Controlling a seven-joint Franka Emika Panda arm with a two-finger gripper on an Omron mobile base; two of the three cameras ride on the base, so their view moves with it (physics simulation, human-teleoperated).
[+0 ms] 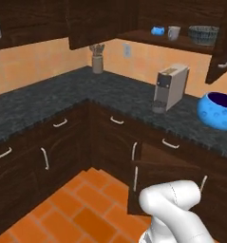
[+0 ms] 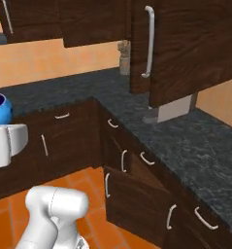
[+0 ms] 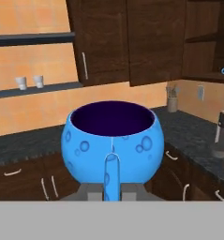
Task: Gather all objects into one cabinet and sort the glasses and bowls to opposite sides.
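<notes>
I have the gripper [image 3: 111, 190] clamped narrow on the handle of a blue bowl [image 3: 112, 143], carried above the counter [image 1: 110, 92]. The open cabinet [image 1: 162, 40] sits at one o'clock, holding another blue bowl [image 1: 157, 31], the tumbler [image 1: 173, 32] and the striped bowl [image 1: 203, 34]. My worry: this handle pinch could slip, or I clip the hanging door [image 1: 224, 42].

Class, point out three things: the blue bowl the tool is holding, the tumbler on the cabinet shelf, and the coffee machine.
blue bowl [image 3: 112, 145], hand view, its front wall.
tumbler [image 1: 173, 32], left base view, its side.
coffee machine [image 1: 172, 86], left base view, its front face.
</notes>
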